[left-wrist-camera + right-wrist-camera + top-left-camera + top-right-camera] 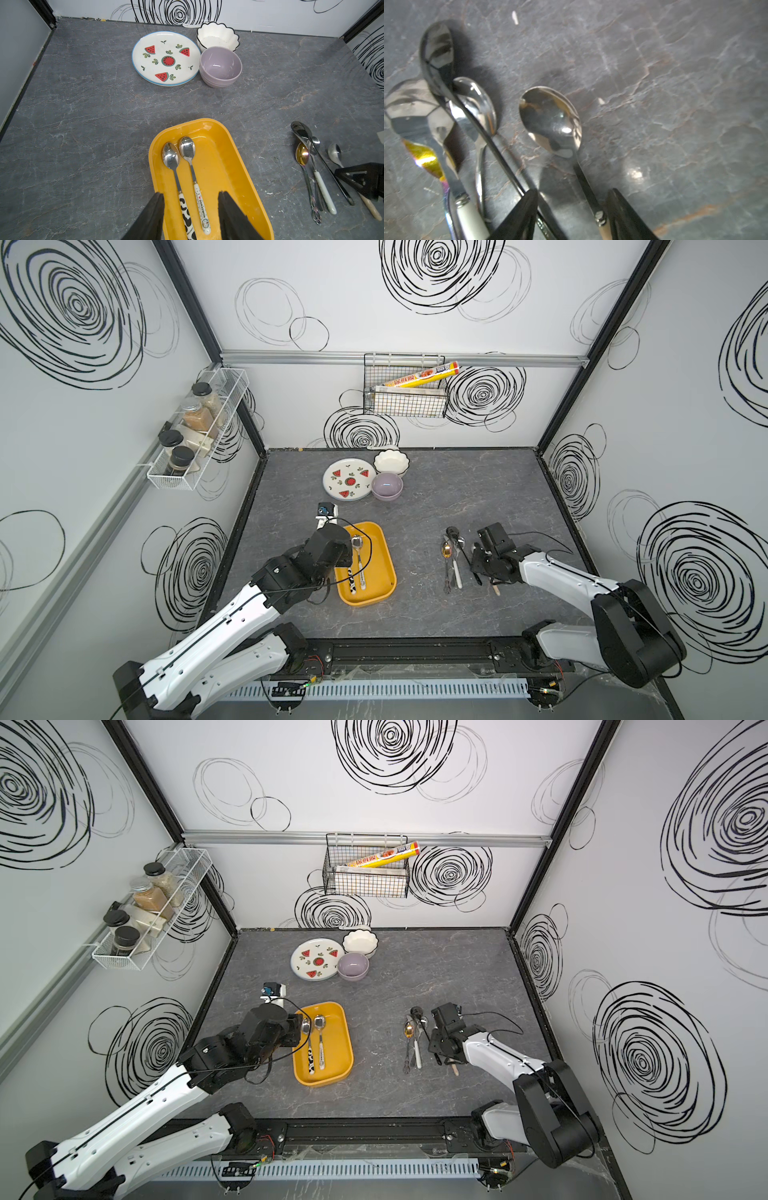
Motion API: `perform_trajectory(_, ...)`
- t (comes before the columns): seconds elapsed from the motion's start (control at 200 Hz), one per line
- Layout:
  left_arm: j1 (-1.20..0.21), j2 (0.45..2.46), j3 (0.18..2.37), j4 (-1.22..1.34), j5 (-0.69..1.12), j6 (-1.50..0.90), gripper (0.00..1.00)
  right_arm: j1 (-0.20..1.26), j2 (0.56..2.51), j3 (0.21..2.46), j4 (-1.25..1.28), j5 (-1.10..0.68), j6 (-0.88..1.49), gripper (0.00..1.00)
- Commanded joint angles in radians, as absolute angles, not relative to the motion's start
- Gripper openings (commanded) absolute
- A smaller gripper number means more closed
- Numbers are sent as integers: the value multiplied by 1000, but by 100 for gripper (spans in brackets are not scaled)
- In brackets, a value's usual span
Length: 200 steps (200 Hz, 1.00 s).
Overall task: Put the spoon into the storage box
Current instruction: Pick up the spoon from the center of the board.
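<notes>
Left wrist: two spoons [170, 154] lie in storage box [218, 176] (parallel).

Left tool [190, 194], right tool [573, 191]: jaws apart.

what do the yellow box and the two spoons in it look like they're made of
Storage box: probably moulded plastic, glossy; even mustard colour, soft highlights on its rounded rim. Cow-print spoon and Doraemon spoon: polished metal bowls, likely steel, mirror reflections; printed white handles look ceramic or plastic.

Mock kitchen robot booth, spice rack [174, 483], swirl-printed panels [415, 327]
</notes>
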<state>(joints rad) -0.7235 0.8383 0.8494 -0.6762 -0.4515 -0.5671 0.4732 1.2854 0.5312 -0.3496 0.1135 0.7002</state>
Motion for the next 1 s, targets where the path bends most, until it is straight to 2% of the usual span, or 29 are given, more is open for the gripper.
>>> perform_trajectory(0.0,-717,822,839,-637,-447,-555,49,553,1295,473,-502,17,793,56)
perform_trajectory(0.11,-718,821,838,-634,-440,-552,49,592,1238,460,-548,28,835,54)
perform_trajectory(0.22,-717,821,836,-631,-431,-548,49,601,1198,449,-565,41,851,48)
perform_trajectory(0.456,-717,818,833,-628,-426,-547,49,633,1242,443,-571,38,864,37)
perform_trajectory(0.711,-718,815,830,-624,-414,-541,49,655,1262,470,-616,96,877,22)
perform_trajectory(0.741,-718,817,830,-621,-411,-540,49,656,1262,470,-615,100,878,18)
perform_trajectory(0.951,-718,818,830,-620,-403,-535,49,657,1261,463,-605,87,883,14)
perform_trajectory(0.996,-718,816,828,-618,-402,-536,49,657,1250,463,-607,89,885,10)
